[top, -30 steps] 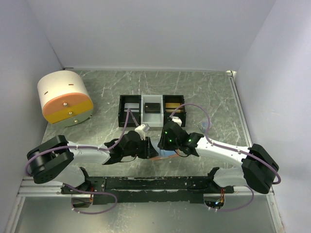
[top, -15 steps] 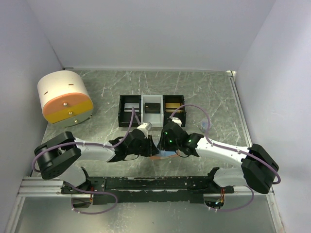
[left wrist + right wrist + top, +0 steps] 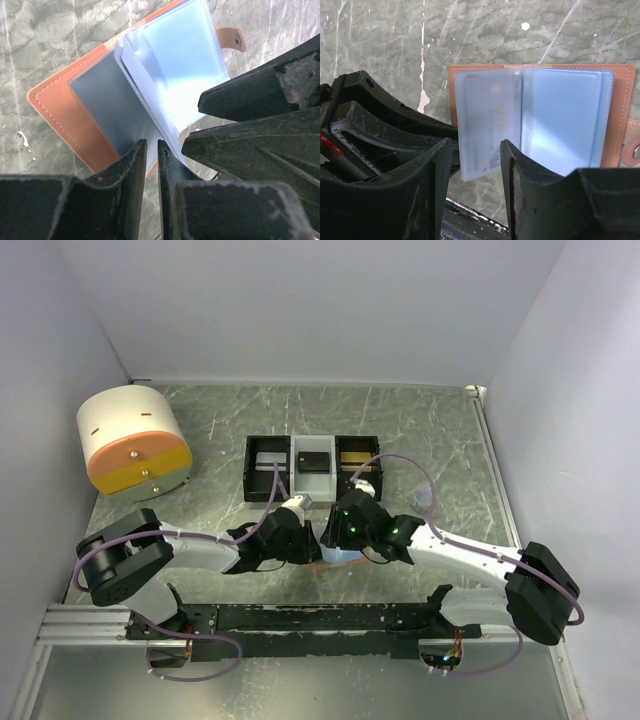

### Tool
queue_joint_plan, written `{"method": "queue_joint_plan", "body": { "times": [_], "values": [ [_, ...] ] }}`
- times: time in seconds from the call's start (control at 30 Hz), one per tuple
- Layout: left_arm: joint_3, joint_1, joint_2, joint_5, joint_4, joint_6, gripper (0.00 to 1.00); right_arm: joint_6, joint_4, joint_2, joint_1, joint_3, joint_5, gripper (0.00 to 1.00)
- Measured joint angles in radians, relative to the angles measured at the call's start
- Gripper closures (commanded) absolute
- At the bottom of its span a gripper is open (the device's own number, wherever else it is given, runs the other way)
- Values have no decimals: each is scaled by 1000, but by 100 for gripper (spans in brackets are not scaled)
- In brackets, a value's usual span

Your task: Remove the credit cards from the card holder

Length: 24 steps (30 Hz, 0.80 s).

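Top external view shows only a sliver of the card holder (image 3: 335, 558).

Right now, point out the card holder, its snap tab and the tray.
card holder (image 3: 560, 115): right wrist view, blue inner page.
snap tab (image 3: 229, 36): left wrist view, leather beside the stud.
tray (image 3: 248, 468): top view, left wall.

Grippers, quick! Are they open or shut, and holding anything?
Left gripper: nearly shut at the edge of a clear sleeve; whether it grips cannot be told.
Right gripper: open, that sleeve between its fingers.
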Motion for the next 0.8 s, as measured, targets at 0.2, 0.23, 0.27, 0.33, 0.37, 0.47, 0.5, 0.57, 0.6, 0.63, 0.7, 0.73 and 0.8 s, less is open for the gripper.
{"method": "queue_joint_plan", "body": {
  "times": [0.2,0.23,0.27,0.33,0.37,0.47,0.5,0.57,0.6,0.63,0.7,0.73,0.8],
  "values": [
    [0,0,0,0,0,0,74,-4,5,6,-2,0,-17,55],
    [0,0,0,0,0,0,74,-5,8,10,-2,0,-20,55],
    [0,0,0,0,0,0,74,-6,8,12,-2,0,-20,55],
    [0,0,0,0,1,0,73,-8,7,15,-2,0,-18,55],
    [0,0,0,0,1,0,73,-9,8,18,-2,0,-17,55],
    [0,-1,0,0,3,0,73,-13,6,41,-2,1,-12,56],
    [0,-2,0,0,3,0,72,-14,6,50,-3,1,-11,57],
    [0,-2,0,1,5,0,72,-14,2,60,-3,1,-9,59],
    [0,-2,0,2,7,0,72,-14,-4,61,-3,1,-7,60],
    [0,-2,0,2,8,0,72,-14,-8,61,-3,1,-5,61],
    [0,-2,0,3,13,0,72,-14,-13,60,-3,2,2,63],
    [0,-2,0,3,14,0,72,-14,-18,57,-3,2,8,65],
    [0,-2,0,3,16,0,71,-14,-31,45,-3,2,20,66]
  ]
}}
